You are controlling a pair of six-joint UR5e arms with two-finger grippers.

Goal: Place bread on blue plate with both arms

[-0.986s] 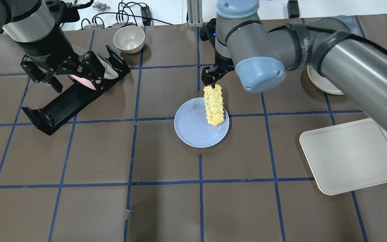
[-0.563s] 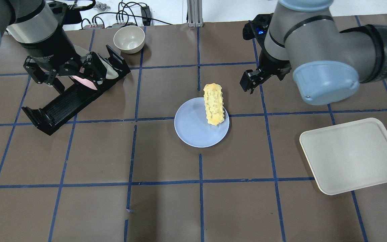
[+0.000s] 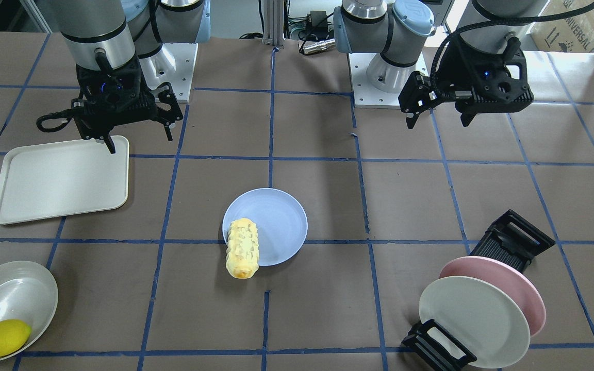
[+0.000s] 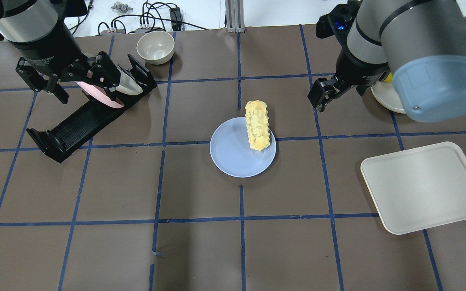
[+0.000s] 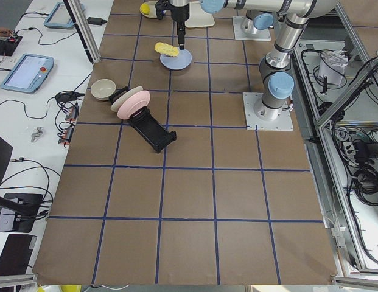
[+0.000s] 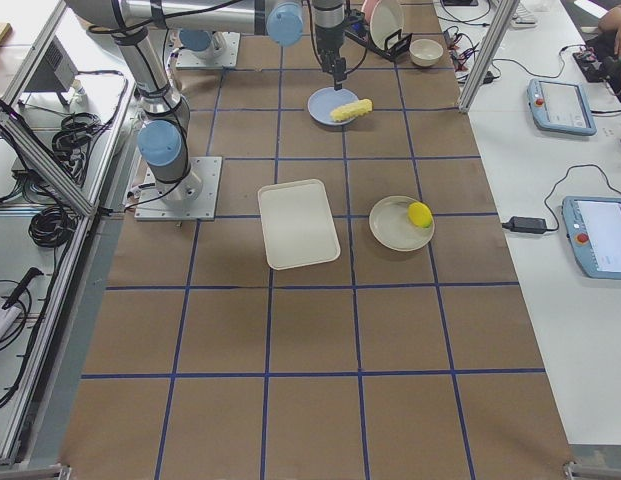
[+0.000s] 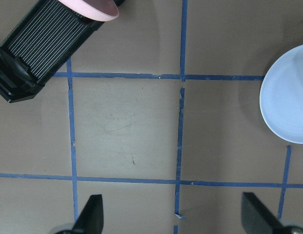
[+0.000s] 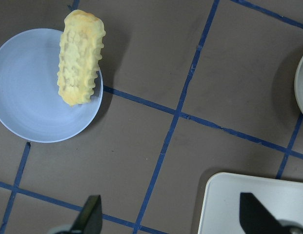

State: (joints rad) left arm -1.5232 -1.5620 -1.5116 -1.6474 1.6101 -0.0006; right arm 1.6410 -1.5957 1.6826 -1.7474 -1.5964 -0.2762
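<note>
The bread [image 4: 258, 126] lies on the right part of the blue plate [image 4: 233, 155], its far end sticking out over the rim. It also shows in the front view [image 3: 242, 247] on the plate [image 3: 279, 216], and in the right wrist view [image 8: 79, 58] on the plate [image 8: 29, 97]. My right gripper [image 4: 323, 96] is open and empty, above the table to the right of the bread [image 3: 138, 136] [image 8: 171, 222]. My left gripper [image 4: 84, 93] is open and empty, above the table in front of the black rack at the far left [image 3: 437, 121] [image 7: 173, 219].
A black rack [image 4: 87, 117] holds a pink plate [image 3: 513, 288] and a cream plate [image 3: 472, 319]. A cream bowl [image 4: 155, 47] stands at the back. A cream tray [image 4: 425, 186] lies at the right. A lemon [image 3: 2, 337] sits in a cream dish [image 3: 13, 293].
My right gripper has left the bread's far end and moved right and up. The bread has stayed on the plate's edge. My left gripper has shifted slightly left.
</note>
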